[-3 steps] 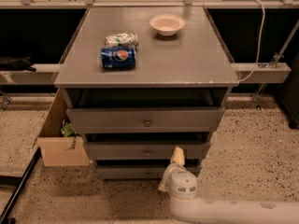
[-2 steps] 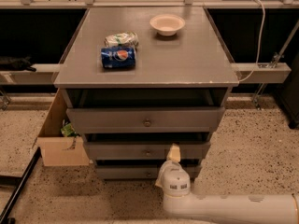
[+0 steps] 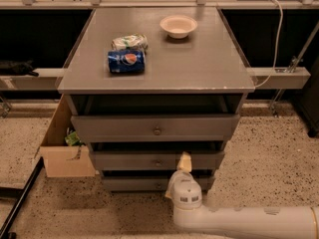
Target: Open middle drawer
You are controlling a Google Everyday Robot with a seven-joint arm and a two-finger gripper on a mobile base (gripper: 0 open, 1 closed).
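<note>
Gripper sits low, close to the front of the middle drawer, just right of its little knob. It is probably there because the knob is the part to pull. Squeezed or loose? Loose, wide open.

1. Grey worktop: blue Pepsi can lying on its side, crumpled pale packet just behind it.
2. White bowl sits upright near the back edge, apart from those two.
3. Speckled floor: open cardboard box beside the cabinet.
4. Hand is low, at the middle drawer front.
</note>
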